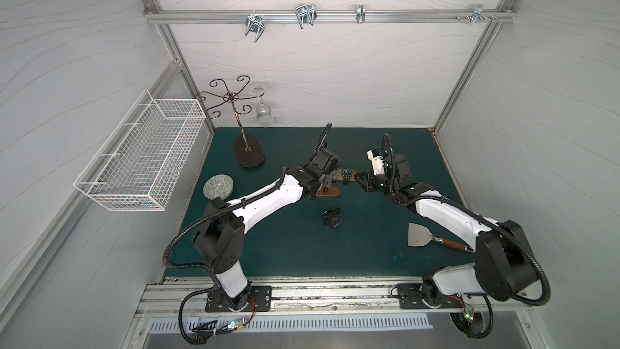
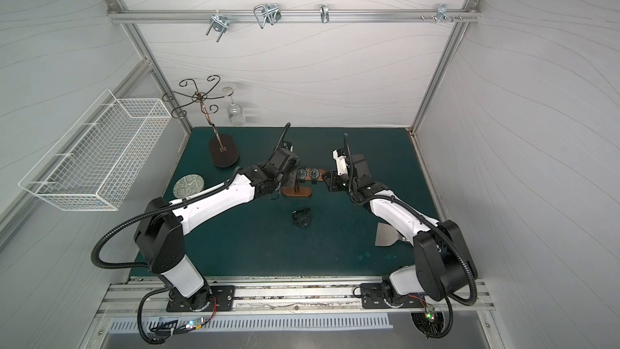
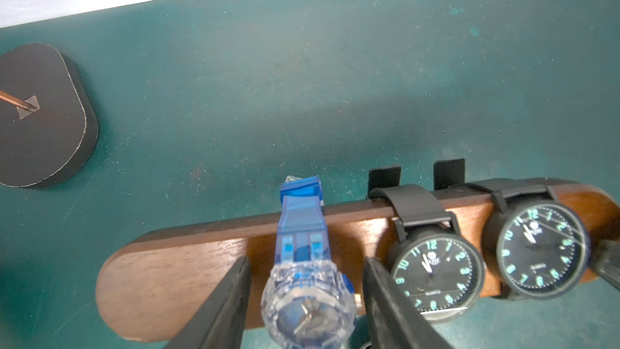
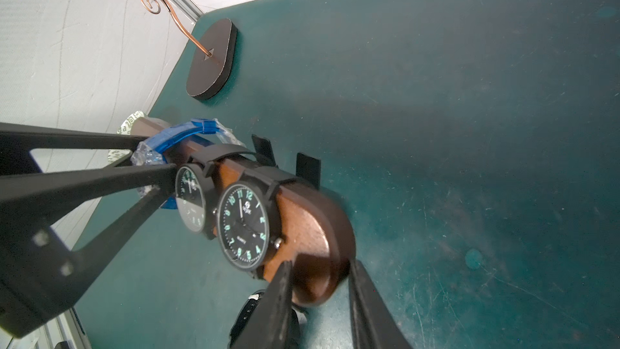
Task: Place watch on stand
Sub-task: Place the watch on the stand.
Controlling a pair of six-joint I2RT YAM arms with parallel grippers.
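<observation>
Blue watch (image 3: 308, 307) is draped over the stand (image 3: 181, 273) crossbar. It sits toward the bar's free end, beside a black watch (image 3: 436, 273) and a second black watch (image 3: 540, 250). The stand is mid-desk (image 1: 302, 256), slightly toward the far edge.

Step as I read it: let go and get out. Widen a touch more, then back my left gripper (image 3: 307, 263) straight off along the fingers with no sideways drift. One of my fingers (image 3: 385, 303) is just beside the black watch and could drag it.

Left jaws are roughly half apart, either side of the blue case. There's a thin gap on both sides, so they're holding nothing. Right gripper (image 4: 322, 265) is set narrow and looks clamped on the crossbar's rounded end, steadying the stand. Release that one last.

A loose black watch (image 1: 332, 219) lies on the desk, nearer the front edge.
</observation>
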